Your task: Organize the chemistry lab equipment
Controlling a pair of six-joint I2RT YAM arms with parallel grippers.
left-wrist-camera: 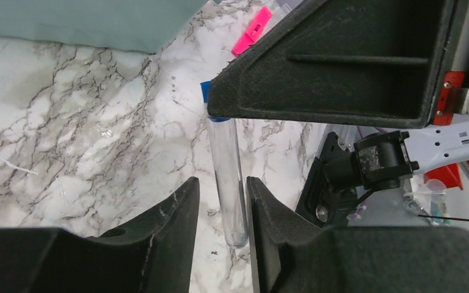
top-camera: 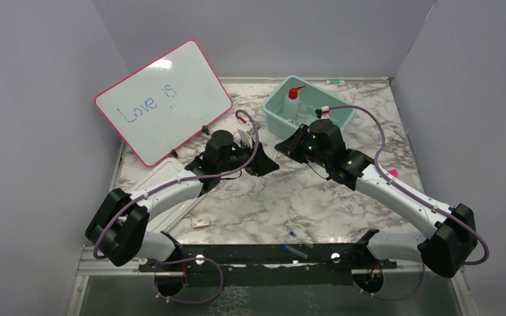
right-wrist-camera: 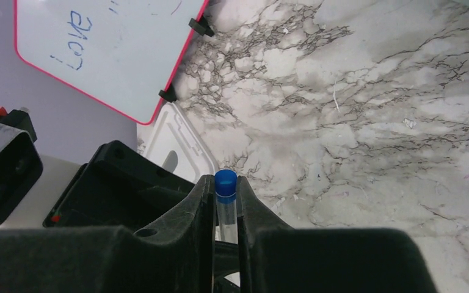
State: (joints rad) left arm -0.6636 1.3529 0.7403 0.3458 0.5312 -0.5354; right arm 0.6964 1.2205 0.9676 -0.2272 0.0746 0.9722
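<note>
My right gripper [right-wrist-camera: 225, 184] clenches the capped tube [right-wrist-camera: 226, 215]; my left gripper [left-wrist-camera: 221, 183] has its jaws part-open around the tube, not pinching it. If I let go with the right too early, I reckon the tube drops onto the tabletop [right-wrist-camera: 372, 122].

A pink-framed whiteboard [top-camera: 163, 100] (blue "Love is" scrawled on it) stands on the marble table [top-camera: 250, 204].

Tube [left-wrist-camera: 226, 177] cap half hidden (right jaws)

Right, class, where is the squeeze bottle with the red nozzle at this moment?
In the top view, the squeeze bottle sits in the teal bin at the back of the table, right of centre, with the whiteboard off to its left.
</note>
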